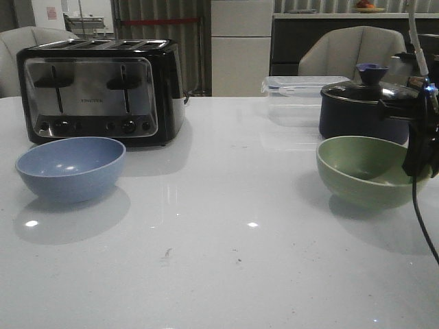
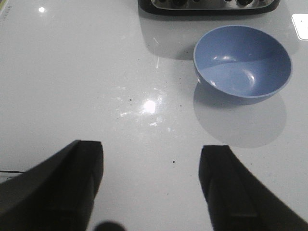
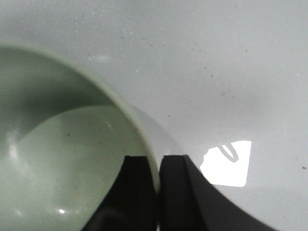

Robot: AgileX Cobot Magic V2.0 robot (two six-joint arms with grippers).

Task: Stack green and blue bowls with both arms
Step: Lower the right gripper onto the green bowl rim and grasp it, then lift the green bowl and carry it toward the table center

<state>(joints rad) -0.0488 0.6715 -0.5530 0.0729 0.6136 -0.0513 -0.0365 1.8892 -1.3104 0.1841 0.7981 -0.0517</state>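
The pale green bowl (image 1: pixel 367 171) (image 3: pixel 62 159) sits at the right of the white table. My right gripper (image 1: pixel 420 164) (image 3: pixel 156 166) is shut on its right rim, one finger inside the bowl and one outside. The dusty blue bowl (image 1: pixel 70 168) (image 2: pixel 243 63) rests upright on the left, in front of the toaster. My left gripper (image 2: pixel 151 166) is open above bare table, well short of the blue bowl, with nothing between its fingers. The left arm does not show in the front view.
A black-and-steel toaster (image 1: pixel 101 90) stands behind the blue bowl. A dark lidded pot (image 1: pixel 367 106) sits just behind the green bowl, with a clear plastic box (image 1: pixel 298 96) to its left. A black cable (image 1: pixel 424 226) hangs from the right arm.
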